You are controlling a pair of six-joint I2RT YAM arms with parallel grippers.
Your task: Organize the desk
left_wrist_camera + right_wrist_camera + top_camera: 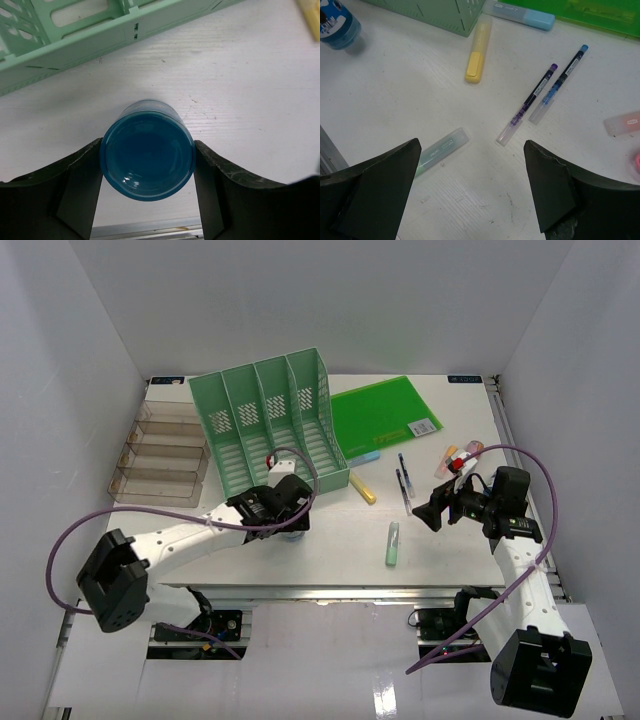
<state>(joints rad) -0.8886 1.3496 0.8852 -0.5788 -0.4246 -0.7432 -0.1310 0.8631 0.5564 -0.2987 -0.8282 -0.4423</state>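
- Top external view: the desk (330, 550) spreads under both pincers. Loose stationery lies across its right half, so the tidying looks far from done.
- The mint-green file rack (270, 425) stands just beyond the left pincer (147, 147). Its slots open upward, so it is likely meant for flat items.
- A green folder (385, 412) lies flat on the desk, well beyond the right pincer (471, 150) and beside the rack. It is not yet filed.
- The clear compartment tray (160, 455) sits far to the left of the left pincer, past the rack. Its narrow slots seem suited to pens and markers.
- A blue translucent container (146, 165) stands upright between the left pincer's fingers, which press on both its sides, so the pincer is clamped on it. The upright grip probably keeps it level for carrying. Whether it has left the desk I cannot tell.
- The right pincer hangs above the stationery with its fingers spread wide, holding nothing, seemingly choosing a target.
- A pale green highlighter (442, 147) lies just ahead of one of the right pincer's fingertips. A yellow highlighter (476, 55) lies farther ahead, by the rack's corner.
- A purple pen (527, 105) and a blue pen (560, 82) lie side by side ahead of the other fingertip, nearly touching, so either would have to be picked out singly.
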